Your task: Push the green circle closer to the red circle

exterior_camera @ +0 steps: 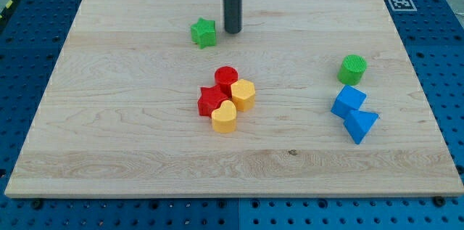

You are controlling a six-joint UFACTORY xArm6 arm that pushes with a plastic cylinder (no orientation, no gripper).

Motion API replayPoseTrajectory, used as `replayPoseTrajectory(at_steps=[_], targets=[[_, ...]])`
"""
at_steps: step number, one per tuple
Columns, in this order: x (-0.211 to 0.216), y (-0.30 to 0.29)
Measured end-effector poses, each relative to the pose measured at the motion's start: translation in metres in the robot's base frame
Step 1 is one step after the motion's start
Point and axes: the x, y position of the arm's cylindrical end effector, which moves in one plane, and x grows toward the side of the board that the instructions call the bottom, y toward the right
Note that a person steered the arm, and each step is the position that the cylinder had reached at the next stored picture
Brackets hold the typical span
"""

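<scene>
The pale wooden board surface (pixel 109 136) carries every block; my tip (pixel 232 32), the end effector, is a bare dark rod with nothing to clench or release, moving near the view's top; just to its left sits the green star block (pixel 204 33), close beside it though contact is unclear; below it a touching cluster holds the red circle (pixel 226 77), red star (pixel 211 101), yellow hexagon (pixel 243 94) and yellow heart (pixel 224 117); the green circle (pixel 352 69) stands well to its right and lower, above a blue cube (pixel 349 102) and blue triangle (pixel 361 125).
</scene>
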Motion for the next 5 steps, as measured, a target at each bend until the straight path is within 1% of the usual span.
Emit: replayPoseTrajectory(at_steps=[1,2,3,4,5], targets=[[0.002,0.083],[0.036,0.173],[0.074,0.246],[0.11,0.252],[0.11,0.248]])
